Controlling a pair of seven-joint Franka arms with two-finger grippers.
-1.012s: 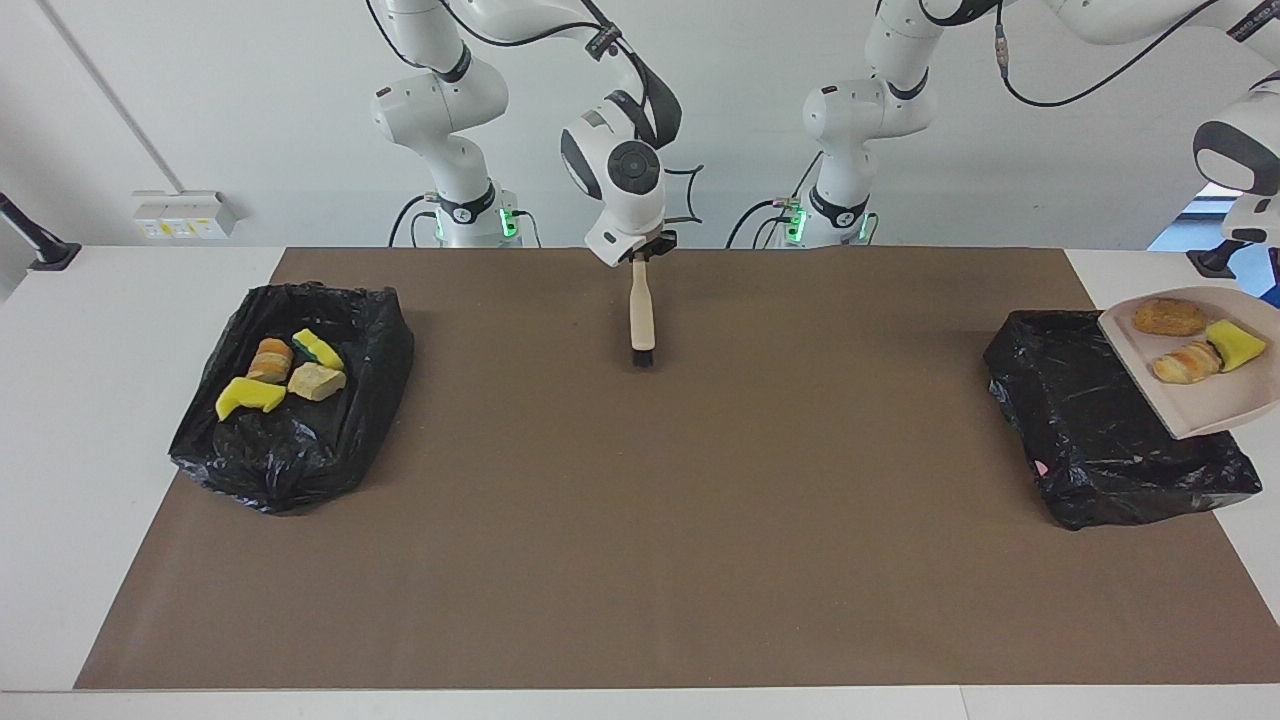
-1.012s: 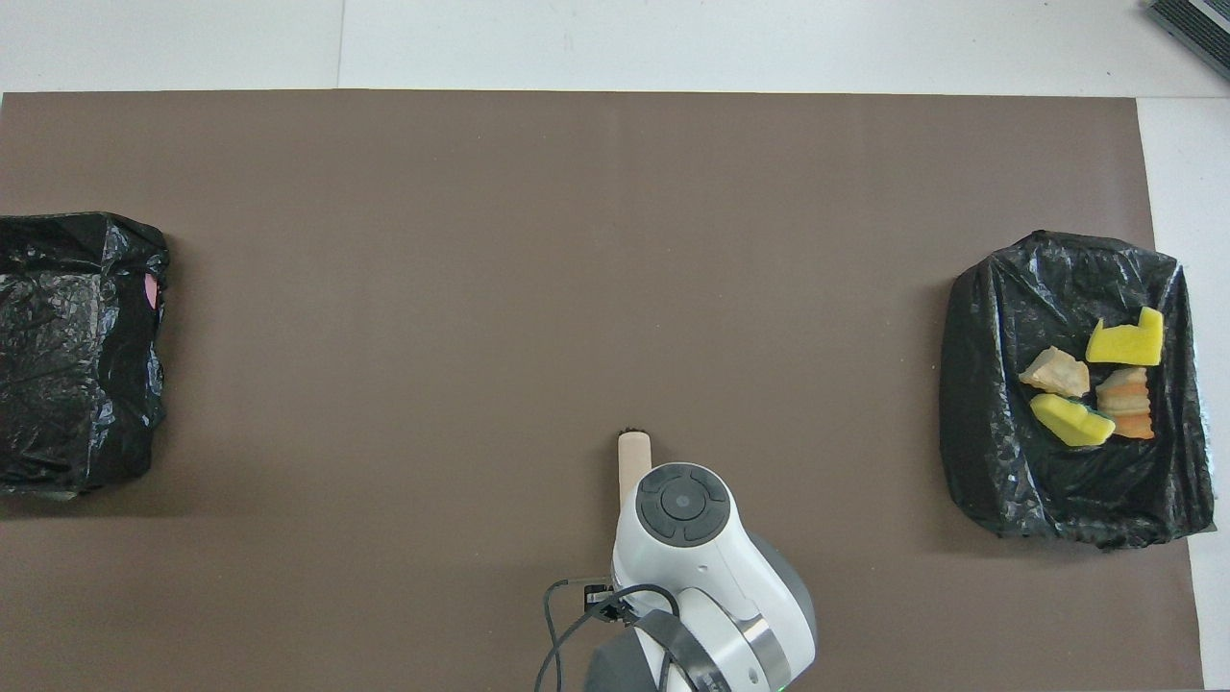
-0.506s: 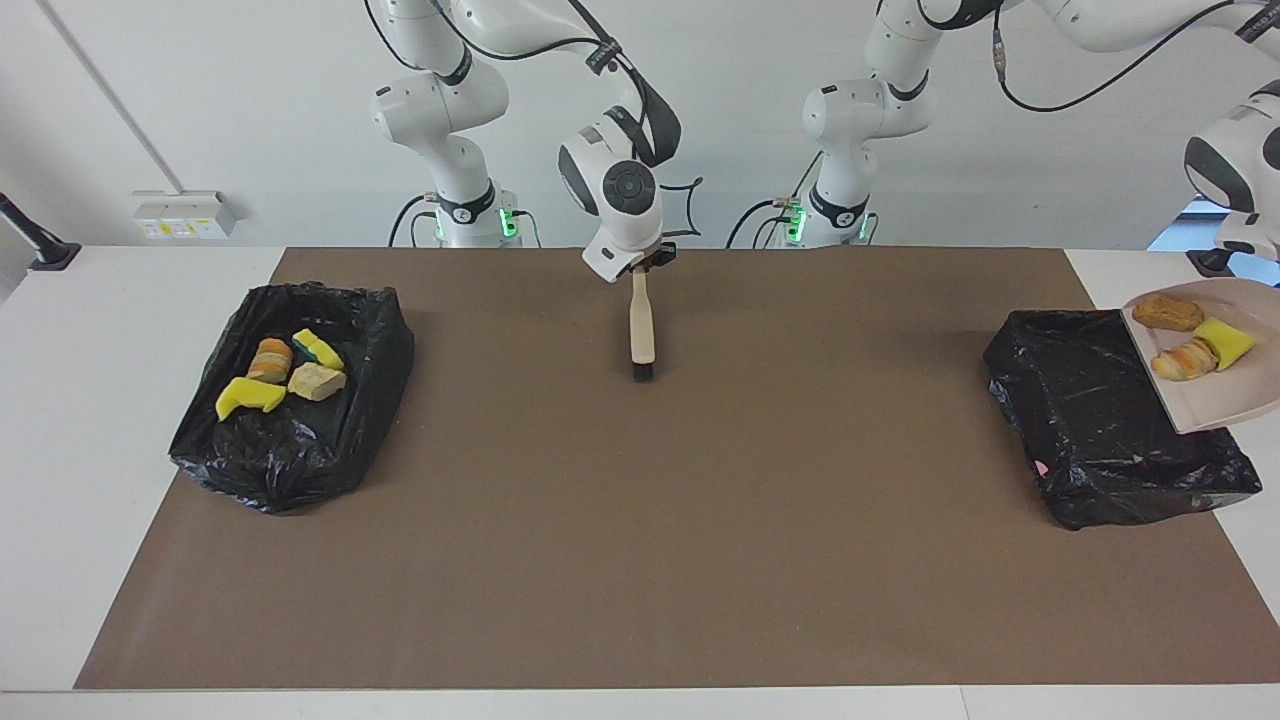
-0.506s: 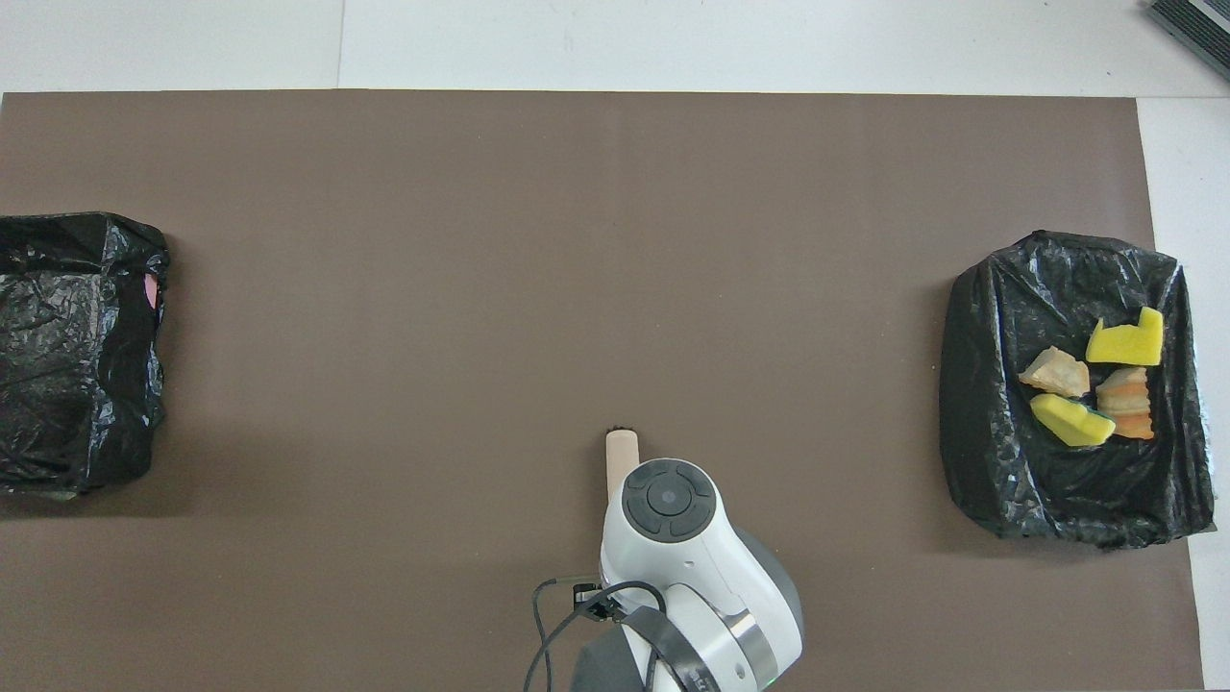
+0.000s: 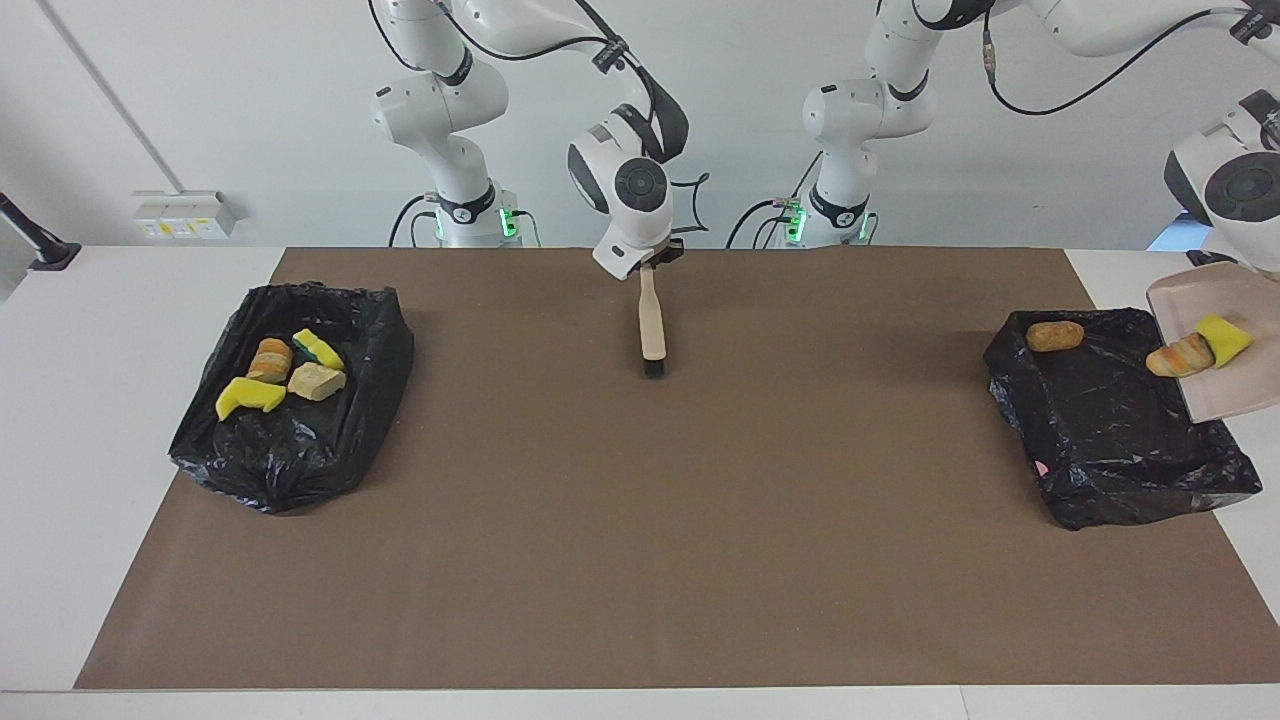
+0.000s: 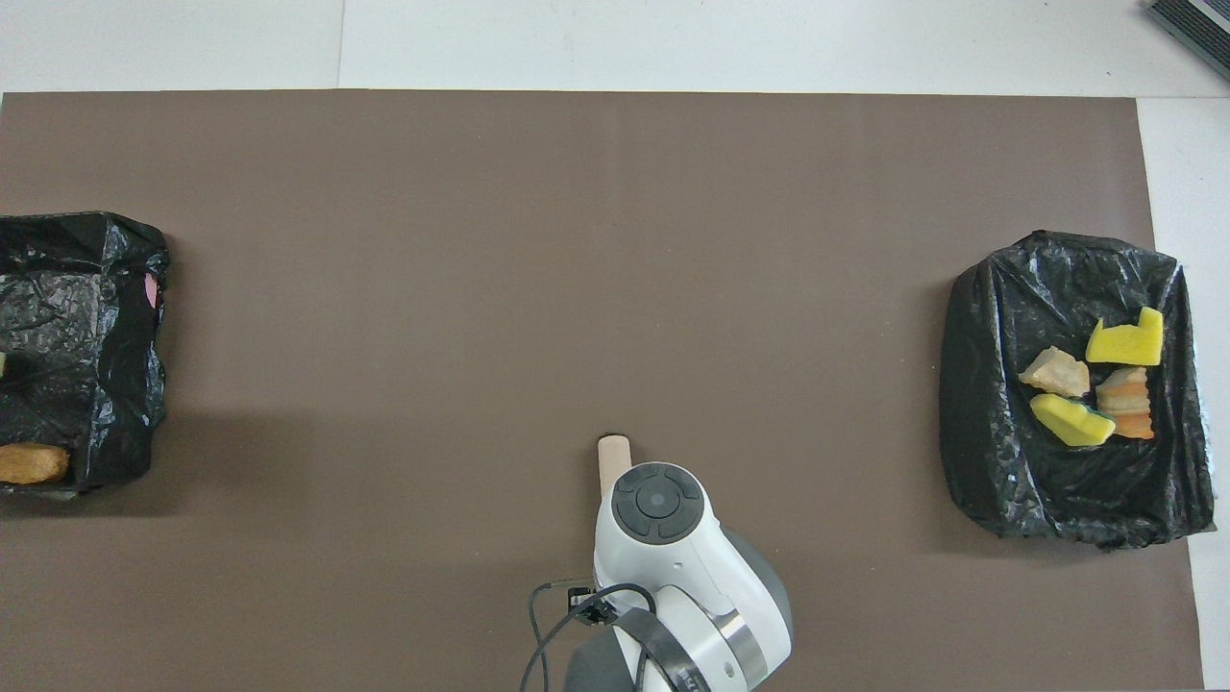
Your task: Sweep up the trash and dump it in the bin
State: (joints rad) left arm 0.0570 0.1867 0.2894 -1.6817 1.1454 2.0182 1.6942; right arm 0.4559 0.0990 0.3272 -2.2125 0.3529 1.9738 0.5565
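Observation:
At the left arm's end of the table my left gripper [image 5: 1240,258] holds the beige dustpan [image 5: 1215,395] tilted over a black-bagged bin [image 5: 1110,440]. A bread-like scrap [image 5: 1180,356] and a yellow sponge chunk [image 5: 1224,339] lie on the pan. One brown scrap [image 5: 1054,336] [image 6: 29,464] lies in that bin [image 6: 86,317]. My right gripper [image 5: 648,262] is shut on the top of the beige brush [image 5: 652,320] near the robots, mid-table. The brush bristles point down at the mat. In the overhead view only the brush handle [image 6: 612,454] shows past the wrist.
A second black-bagged bin [image 5: 290,450] [image 6: 1019,481] at the right arm's end holds several scraps [image 5: 280,372] [image 6: 1095,384]. A brown mat [image 5: 640,520] covers the table between the bins.
The dustpan tipped further and rose a little. One brown scrap slid off it into the bin. The right gripper and brush shifted slightly.

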